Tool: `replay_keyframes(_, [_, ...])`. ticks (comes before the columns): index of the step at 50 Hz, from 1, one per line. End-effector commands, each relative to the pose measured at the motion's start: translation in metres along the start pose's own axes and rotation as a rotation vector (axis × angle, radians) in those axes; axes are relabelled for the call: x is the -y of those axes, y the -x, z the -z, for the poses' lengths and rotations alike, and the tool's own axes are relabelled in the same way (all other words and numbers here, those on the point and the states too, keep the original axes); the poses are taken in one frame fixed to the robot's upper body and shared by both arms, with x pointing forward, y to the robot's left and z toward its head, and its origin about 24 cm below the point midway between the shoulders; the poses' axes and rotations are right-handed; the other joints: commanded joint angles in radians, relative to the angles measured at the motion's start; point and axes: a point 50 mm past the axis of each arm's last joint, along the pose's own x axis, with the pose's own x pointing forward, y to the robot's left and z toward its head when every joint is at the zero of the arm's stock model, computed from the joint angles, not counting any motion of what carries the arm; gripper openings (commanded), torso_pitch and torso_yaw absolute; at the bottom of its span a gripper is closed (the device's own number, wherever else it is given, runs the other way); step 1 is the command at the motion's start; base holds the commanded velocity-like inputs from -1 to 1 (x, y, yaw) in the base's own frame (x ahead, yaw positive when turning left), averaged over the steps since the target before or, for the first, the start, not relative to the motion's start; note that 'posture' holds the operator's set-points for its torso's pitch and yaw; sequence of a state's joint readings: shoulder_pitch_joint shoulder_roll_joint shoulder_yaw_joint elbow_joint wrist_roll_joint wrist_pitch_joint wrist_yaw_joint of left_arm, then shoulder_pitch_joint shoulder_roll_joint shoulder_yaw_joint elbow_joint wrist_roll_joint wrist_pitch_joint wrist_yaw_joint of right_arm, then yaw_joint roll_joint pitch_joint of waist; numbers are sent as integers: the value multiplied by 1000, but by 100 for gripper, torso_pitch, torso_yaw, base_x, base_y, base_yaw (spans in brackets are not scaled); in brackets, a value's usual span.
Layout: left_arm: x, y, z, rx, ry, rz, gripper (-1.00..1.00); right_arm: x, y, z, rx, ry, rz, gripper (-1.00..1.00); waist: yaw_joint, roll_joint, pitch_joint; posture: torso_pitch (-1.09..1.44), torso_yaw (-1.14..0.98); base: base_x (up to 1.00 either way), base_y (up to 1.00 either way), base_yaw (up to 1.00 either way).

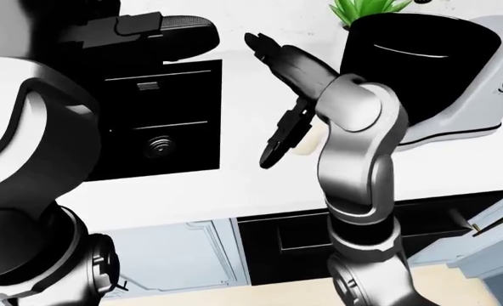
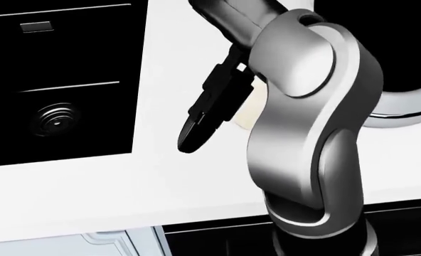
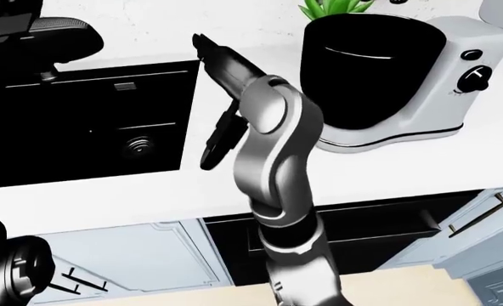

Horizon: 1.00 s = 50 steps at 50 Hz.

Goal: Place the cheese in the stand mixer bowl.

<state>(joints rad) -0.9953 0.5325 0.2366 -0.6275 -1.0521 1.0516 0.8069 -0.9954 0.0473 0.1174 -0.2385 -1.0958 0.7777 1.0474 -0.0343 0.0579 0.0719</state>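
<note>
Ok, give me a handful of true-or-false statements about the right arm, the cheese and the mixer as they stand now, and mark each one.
1. The cheese is mostly hidden behind the right arm in the head view. True.
2. The cheese already lies inside the stand mixer bowl. False: a pale sliver of it shows on the white counter, beside the arm.
3. The right hand hangs with its fingers pointing down toward the counter. True.
4. The stand mixer stands at the left of the right-eye view, over the black sink. False: it stands at the right of that view, and the sink is at the left.
5. A green plant shows above the bowl. True.
</note>
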Motion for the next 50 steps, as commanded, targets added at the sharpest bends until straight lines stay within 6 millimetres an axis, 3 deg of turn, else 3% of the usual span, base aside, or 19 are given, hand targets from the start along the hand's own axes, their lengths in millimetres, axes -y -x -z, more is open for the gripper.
replay_keyframes(1, [-1,1,-12,62,16,-9,100,9,6,-8,26,44,61,100,-1,3,-27,0,0,0,0,0])
replay_keyframes(11, [-1,1,-12,63,16,-8,100,12,2,5,-69,166,102,100,-3,3,-29,0,0,0,0,0])
replay_keyframes(26, [-1,0,-10,58,16,-10,100,4,5,3,-80,274,77,100,-7,4,-28,0,0,0,0,0])
replay_keyframes(32, [1,-1,-8,52,9,-8,100,-2,1,14,-111,303,42,100,-6,2,-30,0,0,0,0,0])
replay_keyframes(50, [1,-1,-7,52,5,-8,100,10,6,18,-156,364,54,100,-6,-2,-30,0,0,0,0,0])
